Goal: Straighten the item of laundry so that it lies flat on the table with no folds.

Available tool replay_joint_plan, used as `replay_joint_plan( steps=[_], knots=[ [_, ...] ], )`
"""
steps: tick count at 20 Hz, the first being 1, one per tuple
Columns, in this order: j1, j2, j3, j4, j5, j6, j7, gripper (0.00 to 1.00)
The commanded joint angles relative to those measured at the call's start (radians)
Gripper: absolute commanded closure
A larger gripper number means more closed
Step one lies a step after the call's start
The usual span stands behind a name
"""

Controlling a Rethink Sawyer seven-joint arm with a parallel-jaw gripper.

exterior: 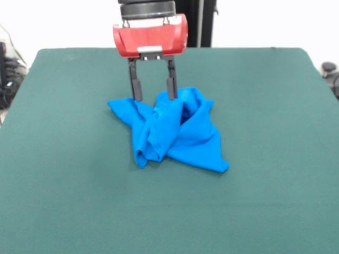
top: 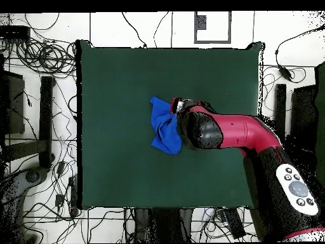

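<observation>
Bright blue T-shirt (exterior: 172, 132) lies crumpled in a heap of folds near the middle of the dark green table (exterior: 63, 201). The gripper (exterior: 154, 90) (red housing, black fingers) hangs over the heap's far edge, fingers spread apart, tips well above the cloth, nothing visibly clamped.

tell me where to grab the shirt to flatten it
Probably the pointed corner of the shirt, pinched from above. It lies thin and free on the table, away from the bunched folds, so pulling it outward should spread the cloth. The tool hangs open at the far edge.
</observation>
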State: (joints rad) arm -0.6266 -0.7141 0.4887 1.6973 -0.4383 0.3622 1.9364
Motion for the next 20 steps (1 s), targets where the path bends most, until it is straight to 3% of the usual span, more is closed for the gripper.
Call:
replay_joint_plan(
  steps=[1, 14, 20],
  knots=[
    [0.037, 0.1, 0.005, 0.013, -0.063, 0.046, -0.049, 0.0],
    [-0.001, 0.125, 0.041, -0.006, -0.057, 0.075, -0.103, 0.0],
    [-0.059, 0.148, 0.083, -0.101, -0.045, 0.194, -0.228, 0.0]
  ],
)
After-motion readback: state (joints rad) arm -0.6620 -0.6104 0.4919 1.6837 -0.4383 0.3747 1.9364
